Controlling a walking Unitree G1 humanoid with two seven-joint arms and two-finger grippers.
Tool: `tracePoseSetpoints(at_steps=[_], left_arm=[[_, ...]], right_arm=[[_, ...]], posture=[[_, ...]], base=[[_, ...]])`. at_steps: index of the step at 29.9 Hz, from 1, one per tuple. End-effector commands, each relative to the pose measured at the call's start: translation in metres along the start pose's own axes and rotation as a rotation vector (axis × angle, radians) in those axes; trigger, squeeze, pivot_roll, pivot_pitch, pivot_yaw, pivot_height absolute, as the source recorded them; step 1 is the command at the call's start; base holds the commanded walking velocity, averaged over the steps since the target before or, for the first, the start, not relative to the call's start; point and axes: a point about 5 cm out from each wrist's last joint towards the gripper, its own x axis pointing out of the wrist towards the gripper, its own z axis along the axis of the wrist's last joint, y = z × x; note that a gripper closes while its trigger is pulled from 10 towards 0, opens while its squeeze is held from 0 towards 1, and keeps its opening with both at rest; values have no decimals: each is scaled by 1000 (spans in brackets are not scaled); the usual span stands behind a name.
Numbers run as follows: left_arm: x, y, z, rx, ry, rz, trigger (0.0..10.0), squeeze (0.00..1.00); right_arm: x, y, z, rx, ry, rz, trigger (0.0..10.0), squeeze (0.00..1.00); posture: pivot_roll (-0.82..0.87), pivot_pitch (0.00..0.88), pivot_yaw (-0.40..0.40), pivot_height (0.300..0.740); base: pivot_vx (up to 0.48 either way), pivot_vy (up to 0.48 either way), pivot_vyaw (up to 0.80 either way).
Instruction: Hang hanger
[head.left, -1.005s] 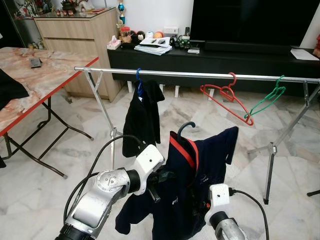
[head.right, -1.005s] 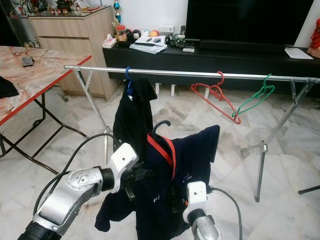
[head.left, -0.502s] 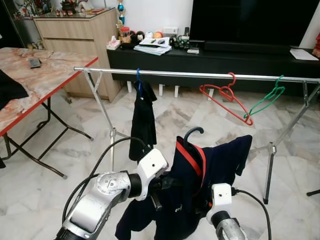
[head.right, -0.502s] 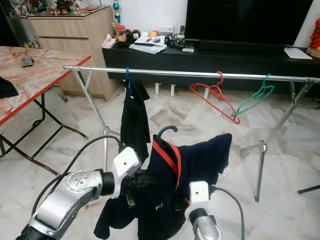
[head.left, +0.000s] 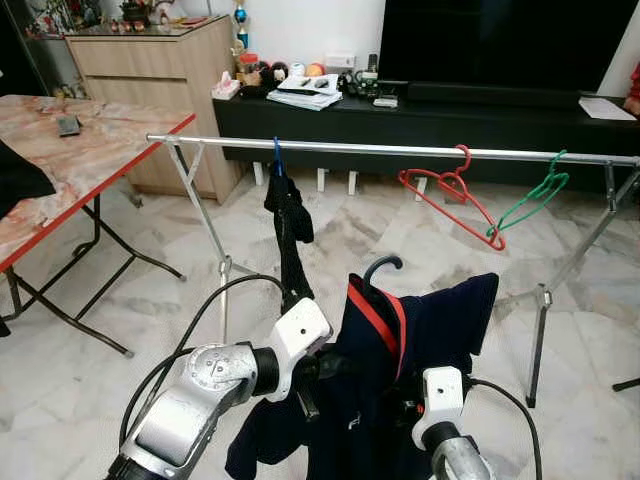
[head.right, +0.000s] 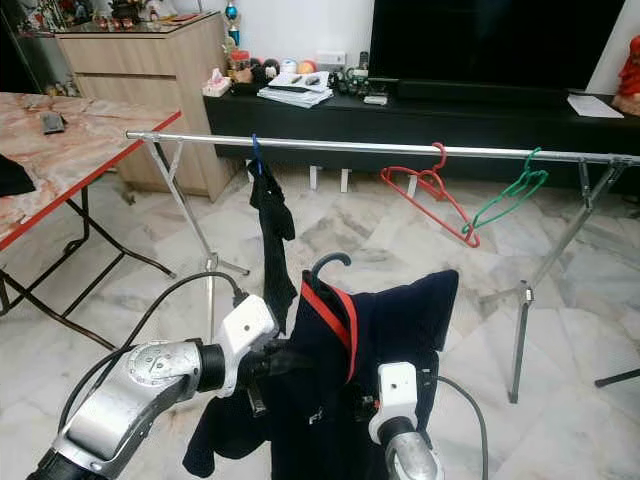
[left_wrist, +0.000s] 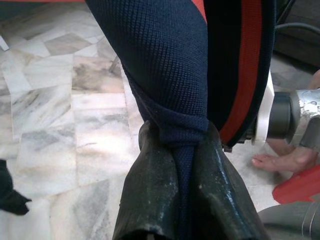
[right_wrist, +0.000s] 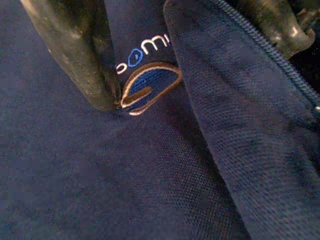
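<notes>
Pinched tight on a fold of navy knit, the left gripper (left_wrist: 182, 200) holds the navy shirt (head.left: 440, 320) by its near left side, while the right gripper (right_wrist: 195, 55) presses into the front of the same cloth by a small embroidered logo (right_wrist: 147, 87); whether its fingers are closed on anything I cannot tell. The shirt has a red-lined collar and sits on a dark hanger (head.left: 380, 268) whose curved hook pokes up, well below and nearer than the shiny metal rail (head.left: 400, 149). On that rail hang a limp black garment (head.left: 290, 225) to the left and two bare wire-thin hangers to the right, a red hanger (head.left: 455, 195) and a green hanger (head.left: 530, 200). The risk, to my eye, is that the grip is on soft, stretchy fabric rather than the hanger itself, so the hook could tilt or swing as it rises and miss the smooth round rail, or the shirt could slide off its shoulders onto the polished marble floor (head.left: 90, 400).
</notes>
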Motion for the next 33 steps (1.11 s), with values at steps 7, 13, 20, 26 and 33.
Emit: tracePoseSetpoints(at_steps=[7,13,20,26,33], left_arm=[[-2,8,-3,15,27,51,10000,0],[-4,12,-6,16,38,75,10000,0],[-6,16,-7,19,45,94,10000,0],[-6,16,-6,20,39,95,10000,0],[-6,16,-6,21,40,95,10000,0]], right_arm=[[0,2,-2,25,10,-2,0,0],[0,1,-2,27,14,-3,0,0],[0,1,-3,30,18,-4,0,0],[0,1,-3,29,21,-7,0,0],[0,0,-3,25,23,-10,0,0]], posture=[[89,8,27,740],[89,8,26,740],[90,6,26,740],[89,6,26,740],[90,4,26,740]], base=[[0,0,0],[0,0,0],[0,0,0],[0,0,0],[0,0,0]])
